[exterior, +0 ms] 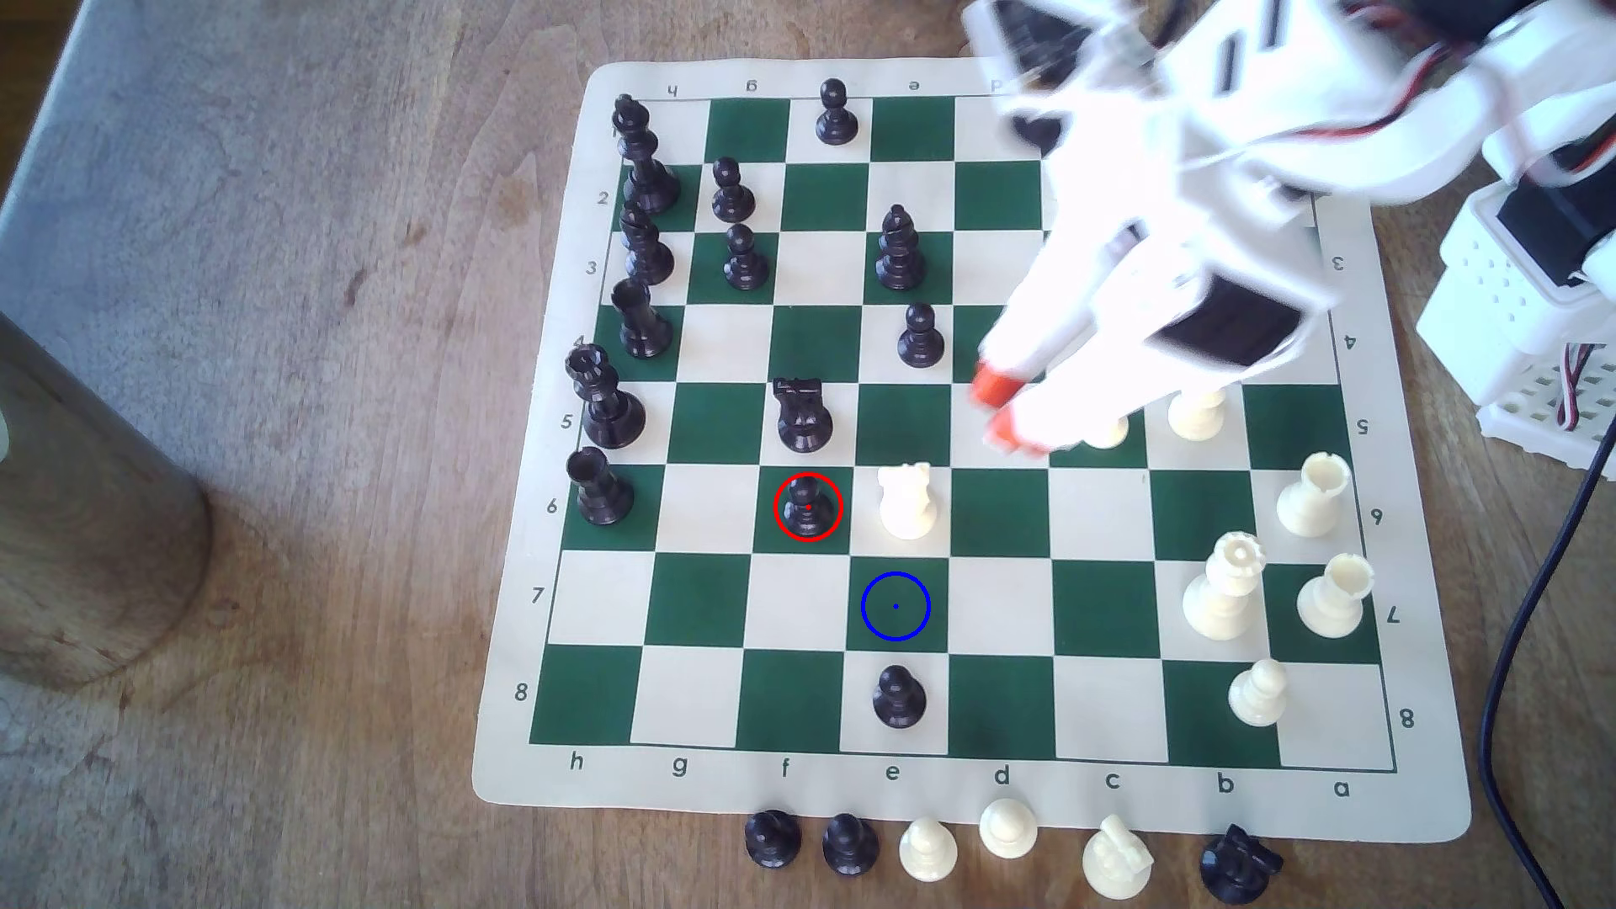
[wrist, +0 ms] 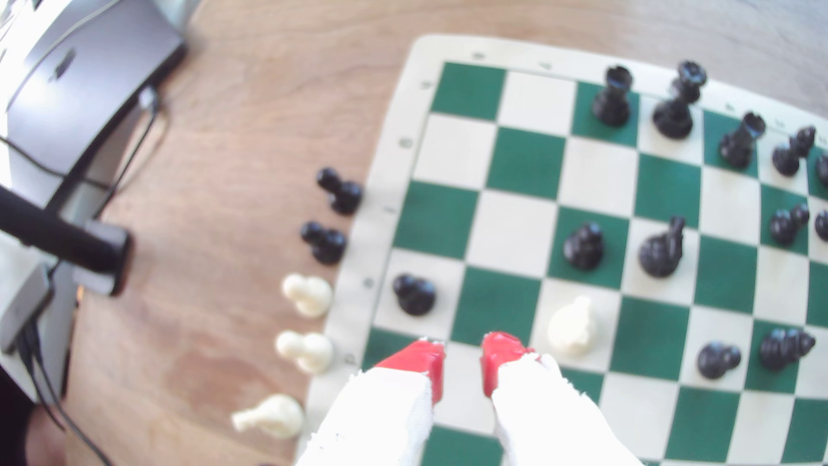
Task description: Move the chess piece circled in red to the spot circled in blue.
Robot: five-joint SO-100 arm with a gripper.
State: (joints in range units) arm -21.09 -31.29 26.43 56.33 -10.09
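Note:
The chess piece circled in red (exterior: 808,507) is a small black pawn on a green square in row 6, upright. In the wrist view the same pawn (wrist: 582,247) stands beside a black knight. The spot circled in blue (exterior: 895,606) is a bare green square, one row nearer the front edge and one column toward the exterior view's right; in the wrist view this square (wrist: 495,307) lies just beyond my fingertips. My gripper (exterior: 1004,409) (wrist: 461,363) hovers over the board to the upper right of the pawn, well apart from it, its red-tipped fingers nearly shut with nothing between them.
A white knight (exterior: 907,503) stands right beside the circled pawn, a black knight (exterior: 803,418) just behind it, and another black pawn (exterior: 898,697) in front of the blue spot. Captured pieces (exterior: 927,848) line the mat's front edge. A black cable (exterior: 1521,655) runs along the right.

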